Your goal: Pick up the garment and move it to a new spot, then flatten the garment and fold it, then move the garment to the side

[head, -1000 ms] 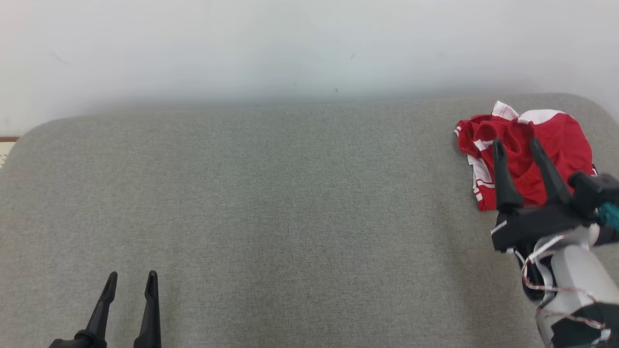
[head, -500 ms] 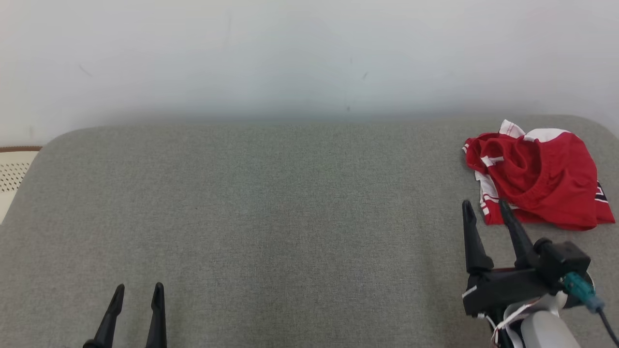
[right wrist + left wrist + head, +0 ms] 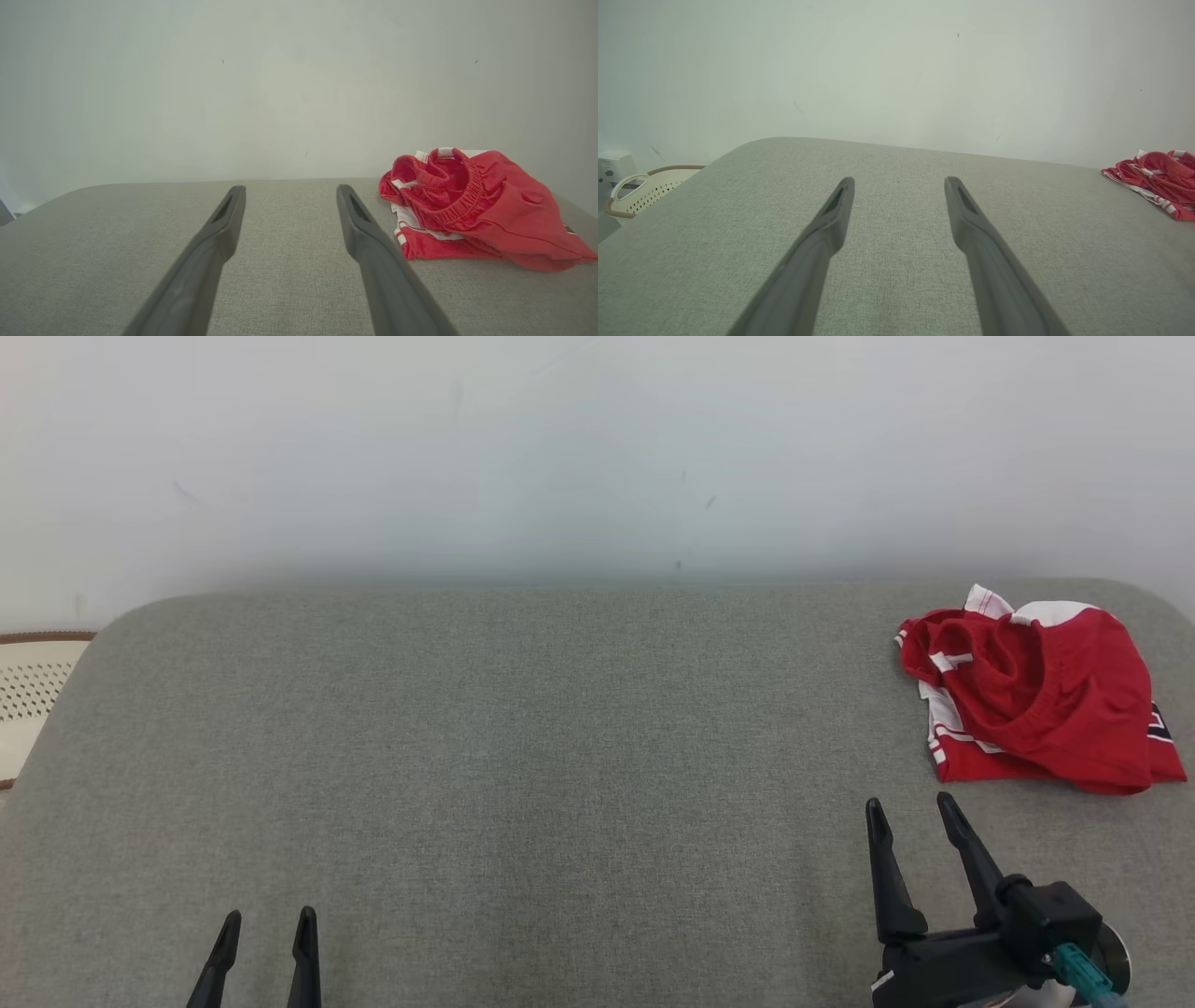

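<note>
The crumpled red-and-white fabric garment (image 3: 1036, 700) lies on the grey cloth-covered surface (image 3: 523, 756), just ahead and right of the spread, empty right jaws and far right of the spread left jaws.

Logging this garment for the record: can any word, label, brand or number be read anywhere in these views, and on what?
No text can be read in any view.
The red shorts have a dark patch at their right edge. It may be a logo, but it is too small and folded under to read.
</note>
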Controlling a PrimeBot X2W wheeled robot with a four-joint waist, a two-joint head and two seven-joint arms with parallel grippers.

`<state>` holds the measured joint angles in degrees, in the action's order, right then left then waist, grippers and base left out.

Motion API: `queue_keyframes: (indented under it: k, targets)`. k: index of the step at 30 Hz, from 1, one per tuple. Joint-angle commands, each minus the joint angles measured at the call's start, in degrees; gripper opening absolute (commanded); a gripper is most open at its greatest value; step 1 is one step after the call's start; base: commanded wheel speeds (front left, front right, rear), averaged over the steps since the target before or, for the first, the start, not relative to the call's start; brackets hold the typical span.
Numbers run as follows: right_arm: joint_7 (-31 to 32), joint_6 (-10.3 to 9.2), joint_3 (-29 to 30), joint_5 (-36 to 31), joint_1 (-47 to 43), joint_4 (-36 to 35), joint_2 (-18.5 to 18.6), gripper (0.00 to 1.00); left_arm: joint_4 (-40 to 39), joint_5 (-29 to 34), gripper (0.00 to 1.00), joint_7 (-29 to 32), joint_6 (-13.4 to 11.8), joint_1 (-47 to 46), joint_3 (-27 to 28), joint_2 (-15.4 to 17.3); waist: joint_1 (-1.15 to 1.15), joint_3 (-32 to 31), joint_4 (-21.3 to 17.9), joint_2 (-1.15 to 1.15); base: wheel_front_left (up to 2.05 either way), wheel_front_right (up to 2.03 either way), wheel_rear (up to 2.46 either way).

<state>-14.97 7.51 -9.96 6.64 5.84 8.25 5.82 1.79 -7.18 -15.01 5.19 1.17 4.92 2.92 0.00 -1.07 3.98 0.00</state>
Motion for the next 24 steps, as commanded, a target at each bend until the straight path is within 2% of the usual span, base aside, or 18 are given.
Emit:
queue_keyframes:
  k: [1,24]
  targets:
    - [-0.25,-0.04,0.32,-0.71,-1.27,-0.48,-0.46,1.00,0.39,0.64,1.00,-0.23,-0.26,1.13,0.17,0.01,0.00,0.01,0.03,0.00,0.00,0.00,0.00]
    - [-0.26,-0.04,0.74,-1.62,-1.80,-0.52,-1.39,1.00,0.16,1.70,1.00,-0.23,0.20,1.23,0.49,0.01,0.00,0.01,-0.13,0.00,0.00,0.00,0.00]
